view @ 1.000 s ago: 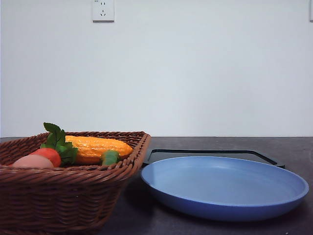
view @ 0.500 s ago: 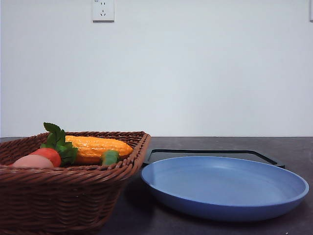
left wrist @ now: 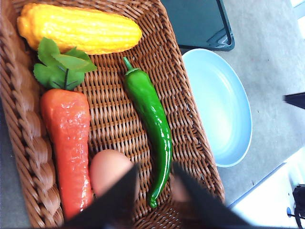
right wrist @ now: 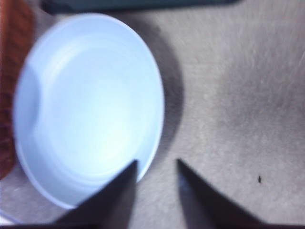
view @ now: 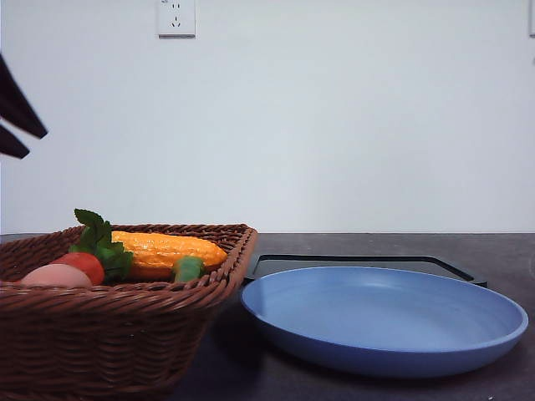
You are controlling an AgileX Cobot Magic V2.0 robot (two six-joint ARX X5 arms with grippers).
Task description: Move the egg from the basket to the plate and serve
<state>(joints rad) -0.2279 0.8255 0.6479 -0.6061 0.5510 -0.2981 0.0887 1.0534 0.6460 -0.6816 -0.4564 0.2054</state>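
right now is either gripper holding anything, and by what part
Nothing is held. The left gripper hangs open above the basket, with the egg lying free beside one finger. The right gripper is open over the table by the plate.

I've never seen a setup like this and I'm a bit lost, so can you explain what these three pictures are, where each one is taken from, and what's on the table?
This is a two-armed robot at a dark table. One picture looks forward over the table. The other two come from cameras on the wrists, looking down past each hand's two dark fingers.

In the front picture a wicker basket stands on the left and a light-blue plate on the right, with a black tray behind the plate. Dark shapes at the upper left edge are probably part of the left arm.

The left wrist picture looks into the basket: an egg, a carrot, a corn cob and a green pepper. The left hand is open above them, holding nothing.

The right wrist picture is blurred; the right hand is open by the plate's rim, also holding nothing. Nothing lies on the plate.
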